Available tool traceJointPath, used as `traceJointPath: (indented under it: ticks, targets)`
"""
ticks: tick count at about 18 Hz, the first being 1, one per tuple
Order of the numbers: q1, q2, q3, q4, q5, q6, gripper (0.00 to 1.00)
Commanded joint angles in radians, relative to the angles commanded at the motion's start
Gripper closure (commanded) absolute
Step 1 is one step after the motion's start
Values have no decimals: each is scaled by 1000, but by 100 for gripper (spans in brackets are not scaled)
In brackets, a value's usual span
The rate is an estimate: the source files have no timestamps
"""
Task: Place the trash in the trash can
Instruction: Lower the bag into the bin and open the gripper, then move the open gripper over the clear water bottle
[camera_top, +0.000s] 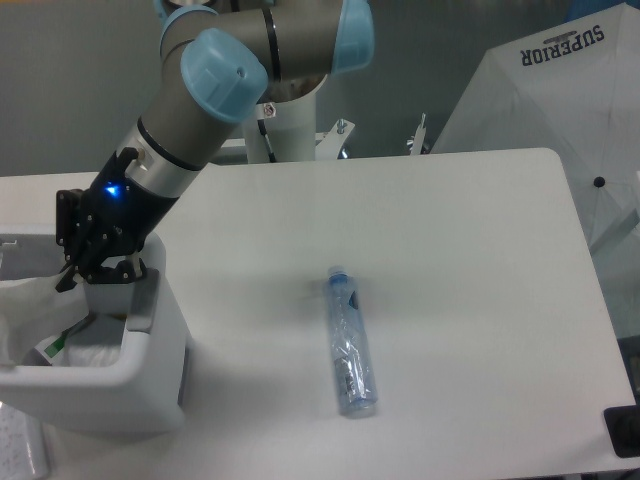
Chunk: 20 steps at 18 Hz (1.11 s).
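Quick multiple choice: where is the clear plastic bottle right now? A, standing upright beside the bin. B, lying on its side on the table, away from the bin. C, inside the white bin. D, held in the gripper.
B: the bottle lies flat on the table, well apart from the trash can, while the gripper is over the can with the plastic bag.
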Motion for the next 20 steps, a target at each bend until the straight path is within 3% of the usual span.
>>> traceJointPath:
  ticks: [3,4,7,12,17,20]
  targets:
    - [-18,-2,-3,0,63,2,99]
    - [-18,-2,-6,0,65,5,93]
    - [-20,3,-8,0,65,8,52]
    - [-23,12,-2,0,60,9,8]
    - [-26,32,0,-6,59,-5,1]
    - [-12,60,12,-6,55,-82,0]
